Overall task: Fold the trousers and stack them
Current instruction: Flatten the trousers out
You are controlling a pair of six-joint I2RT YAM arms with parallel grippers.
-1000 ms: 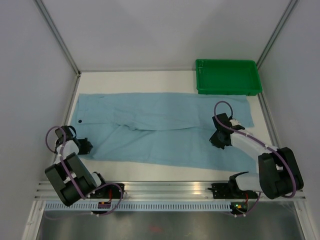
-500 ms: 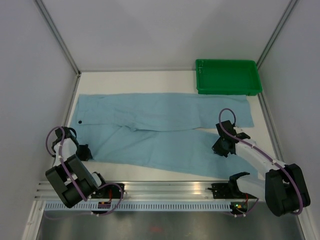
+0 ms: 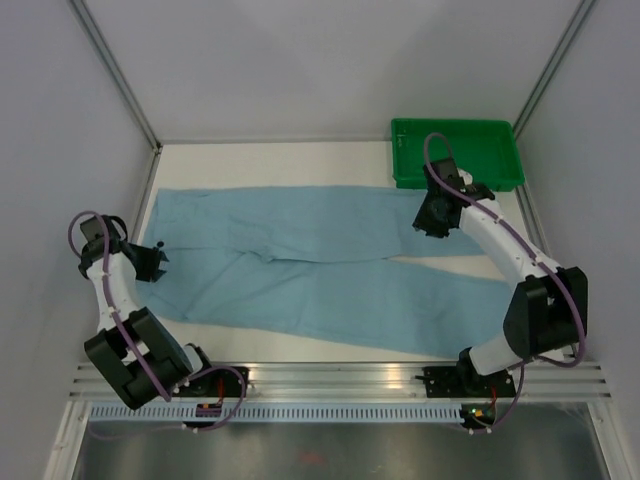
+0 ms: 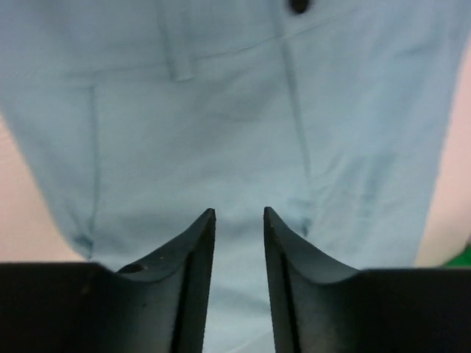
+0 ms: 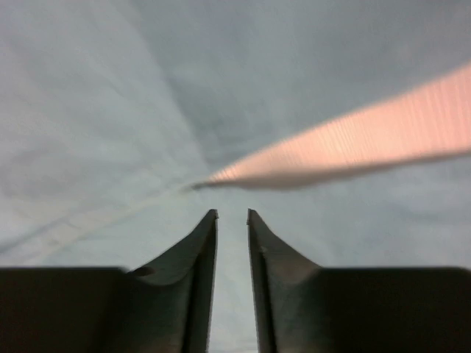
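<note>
The light blue trousers [image 3: 320, 260] lie flat on the white table, waist to the left, both legs running right and spreading apart. A small dark button [image 3: 160, 243] marks the waistband. My left gripper [image 3: 156, 258] hovers at the waist just near the button. In the left wrist view its jaws [image 4: 239, 213] stand slightly apart with nothing between them, with cloth [image 4: 221, 132] and the button [image 4: 298, 6] below. My right gripper [image 3: 432, 222] hangs over the far leg near its hem. It is narrowly open [image 5: 232, 213] and empty above the cloth [image 5: 110, 110].
A green plastic tray [image 3: 480, 150] sits at the back right, close behind the right arm. A wedge of bare table [image 5: 353, 151] shows between the two legs. Grey walls close in both sides, and a metal rail [image 3: 340, 385] runs along the near edge.
Both grippers were shut on the near half of the trousers. They have let go and swung away: the left up to the waistband, the right back over the far leg. The near leg lies further toward the rail.
</note>
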